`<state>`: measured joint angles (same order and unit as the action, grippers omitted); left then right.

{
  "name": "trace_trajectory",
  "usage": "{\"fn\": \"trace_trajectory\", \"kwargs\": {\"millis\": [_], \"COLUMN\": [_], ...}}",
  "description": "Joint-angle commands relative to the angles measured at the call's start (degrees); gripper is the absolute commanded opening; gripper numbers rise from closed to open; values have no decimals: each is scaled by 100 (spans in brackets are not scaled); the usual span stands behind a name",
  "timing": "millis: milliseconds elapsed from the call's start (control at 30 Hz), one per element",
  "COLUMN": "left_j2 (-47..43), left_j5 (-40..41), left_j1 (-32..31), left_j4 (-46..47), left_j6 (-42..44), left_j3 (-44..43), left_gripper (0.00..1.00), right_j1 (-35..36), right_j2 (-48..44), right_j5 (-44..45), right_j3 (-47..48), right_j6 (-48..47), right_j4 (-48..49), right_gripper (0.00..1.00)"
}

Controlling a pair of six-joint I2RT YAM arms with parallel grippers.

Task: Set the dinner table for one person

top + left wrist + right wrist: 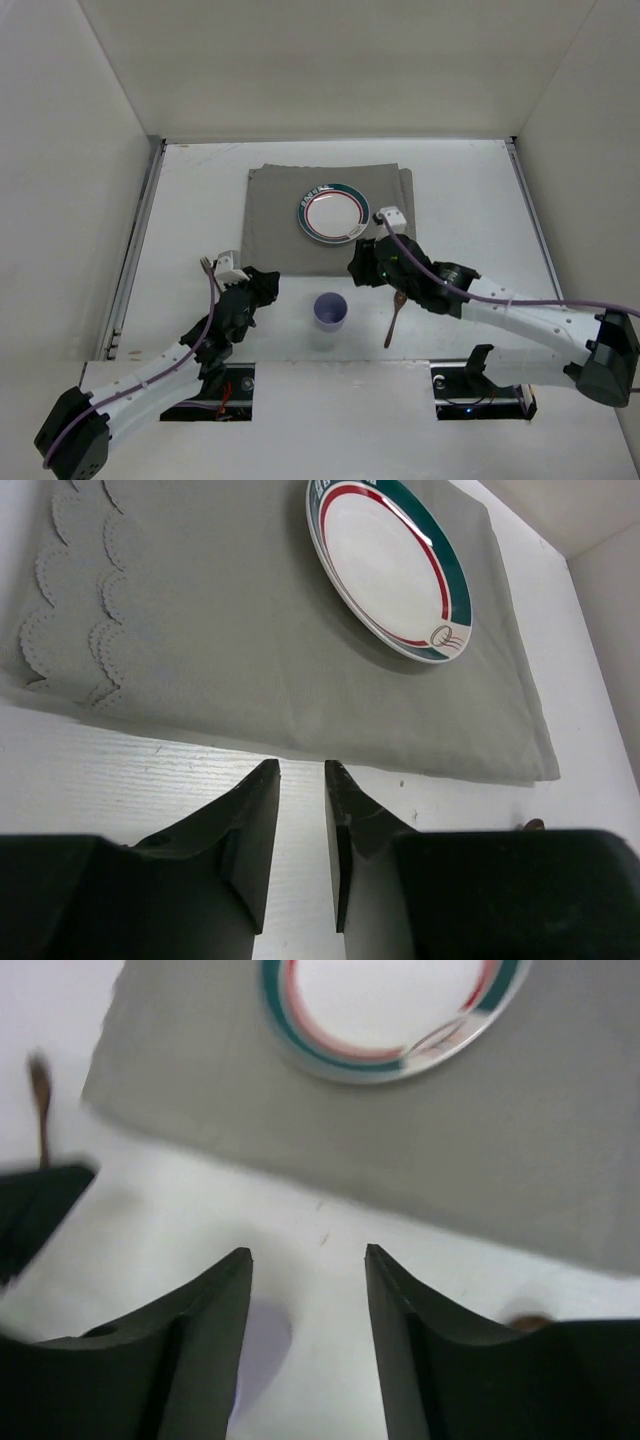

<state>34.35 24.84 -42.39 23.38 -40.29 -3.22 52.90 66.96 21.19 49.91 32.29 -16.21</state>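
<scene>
Here, the left end effector (300,770) hovers over the white bench (120,780), fingers a narrow gap apart and gripping nothing, just short of the grey mat (230,630). The right end effector (308,1252) is spread wider, also empty. A plate (333,213) sits on the mat. A purple cup (330,311) stands between the arms, with a brown utensil (392,322) near it.

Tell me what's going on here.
Two robot arms are setting a place on the white table. A plate sits on a grey placemat. A purple cup and a brown utensil are in front of it. The left end effector and right end effector hover open and empty near the placemat's front edge.
</scene>
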Motion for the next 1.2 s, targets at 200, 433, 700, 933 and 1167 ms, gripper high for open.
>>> {"fn": "trace_trajectory", "kwargs": {"millis": [200,433,700,933,1167], "left_j2": [99,107,28,63,54], "left_j5": [240,293,276,302,416], "left_j1": [-116,-28,-72,-98,-19], "left_j4": [404,431,431,440,396], "left_j6": [171,162,136,136,118], "left_j3": [129,164,199,191,199], "left_gripper": [25,31,33,34,39], "right_j1": [1489,1534,1534,1499,1184], "right_j2": [-35,300,809,1328,811], "right_j5": [52,-80,-220,-124,26], "right_j3": [177,230,555,687,809], "right_j6": [-276,-364,-443,-426,-355], "right_j4": [-1236,-1052,-955,-814,-551], "right_gripper": [61,58,55,32,7]}}
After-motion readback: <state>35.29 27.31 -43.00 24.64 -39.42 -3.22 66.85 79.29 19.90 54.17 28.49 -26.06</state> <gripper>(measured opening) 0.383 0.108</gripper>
